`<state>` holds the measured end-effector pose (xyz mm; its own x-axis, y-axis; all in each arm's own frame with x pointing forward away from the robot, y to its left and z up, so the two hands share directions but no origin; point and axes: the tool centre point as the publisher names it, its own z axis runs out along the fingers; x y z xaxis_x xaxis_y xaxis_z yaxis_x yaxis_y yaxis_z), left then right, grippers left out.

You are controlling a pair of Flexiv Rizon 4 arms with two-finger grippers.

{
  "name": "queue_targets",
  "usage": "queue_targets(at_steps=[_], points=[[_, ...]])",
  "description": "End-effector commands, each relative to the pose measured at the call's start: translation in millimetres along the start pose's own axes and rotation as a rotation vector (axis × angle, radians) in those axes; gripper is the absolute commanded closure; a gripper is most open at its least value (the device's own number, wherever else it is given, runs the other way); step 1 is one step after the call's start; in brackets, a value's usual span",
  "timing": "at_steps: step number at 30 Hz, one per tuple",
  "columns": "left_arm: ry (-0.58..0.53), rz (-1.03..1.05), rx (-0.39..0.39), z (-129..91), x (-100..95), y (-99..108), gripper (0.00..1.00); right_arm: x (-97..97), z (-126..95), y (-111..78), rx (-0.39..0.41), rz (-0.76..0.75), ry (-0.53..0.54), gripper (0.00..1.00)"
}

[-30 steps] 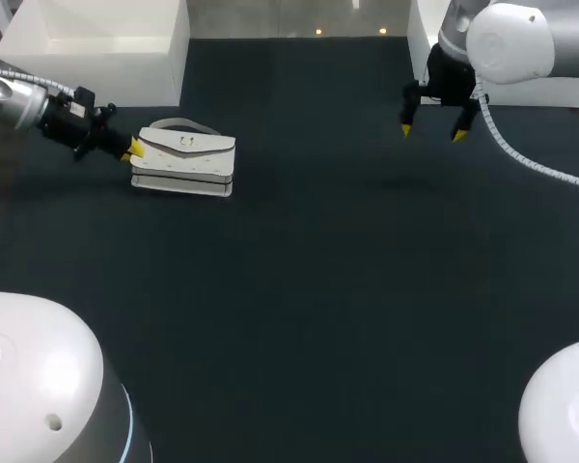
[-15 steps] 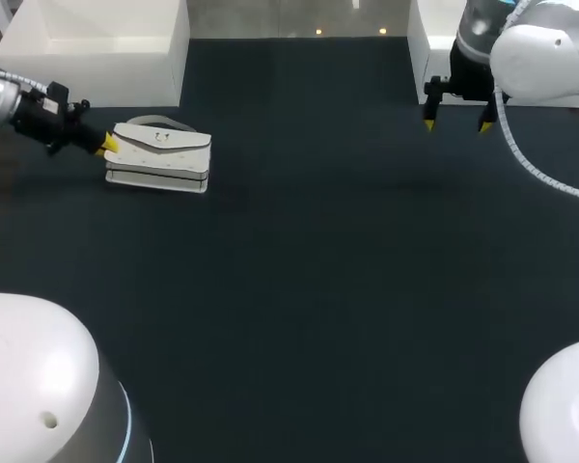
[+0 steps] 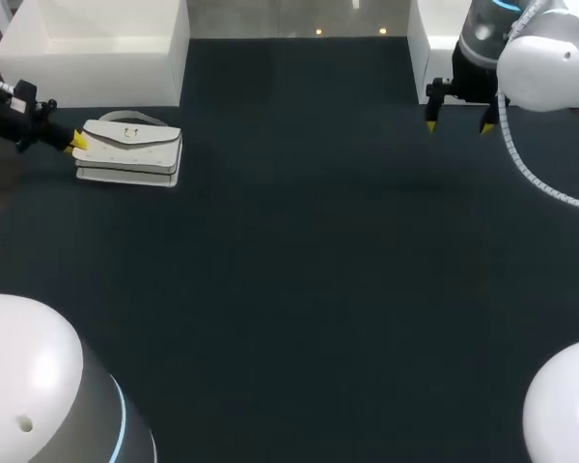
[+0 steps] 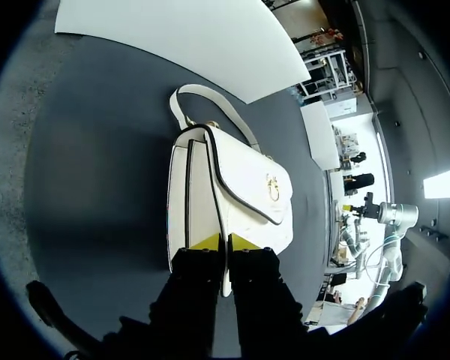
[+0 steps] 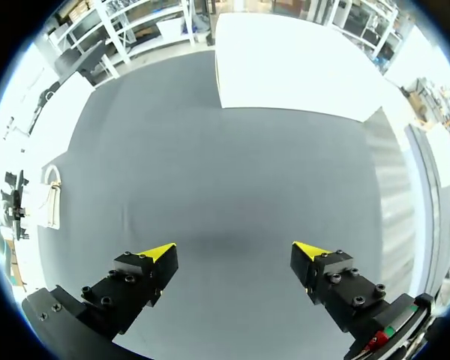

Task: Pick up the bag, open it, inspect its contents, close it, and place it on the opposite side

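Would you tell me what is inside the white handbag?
Nothing inside shows: the white flap-front handbag lies on the dark table with its flap closed over the contents. The left gripper clamps its end.

A dark, matte table top spreads wide, its surface plain and even. A large white box stands at its far left corner. A second white box stands at the far edge toward the right, only partly in sight from above.
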<state>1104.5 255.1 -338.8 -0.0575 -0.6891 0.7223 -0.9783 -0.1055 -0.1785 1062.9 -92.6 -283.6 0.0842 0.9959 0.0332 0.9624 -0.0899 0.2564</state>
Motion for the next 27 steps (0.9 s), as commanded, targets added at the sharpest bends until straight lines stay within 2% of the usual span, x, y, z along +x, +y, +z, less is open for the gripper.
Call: queue_targets(at_steps=[1, 14, 27], points=[[0.029, 0.002, -0.088, -7, -17.4, -17, 1.00, 0.9, -1, -0.9, -0.001, 0.002, -0.005, 0.00], [0.056, 0.000, -0.113, -29, -45.1, -31, 1.00, 0.9, -1, -0.9, -0.001, 0.002, -0.005, 0.00], [0.039, -0.020, -0.127, -42, -60.9, -38, 1.00, 0.9, -1, -0.9, -0.001, 0.002, -0.005, 0.00]])
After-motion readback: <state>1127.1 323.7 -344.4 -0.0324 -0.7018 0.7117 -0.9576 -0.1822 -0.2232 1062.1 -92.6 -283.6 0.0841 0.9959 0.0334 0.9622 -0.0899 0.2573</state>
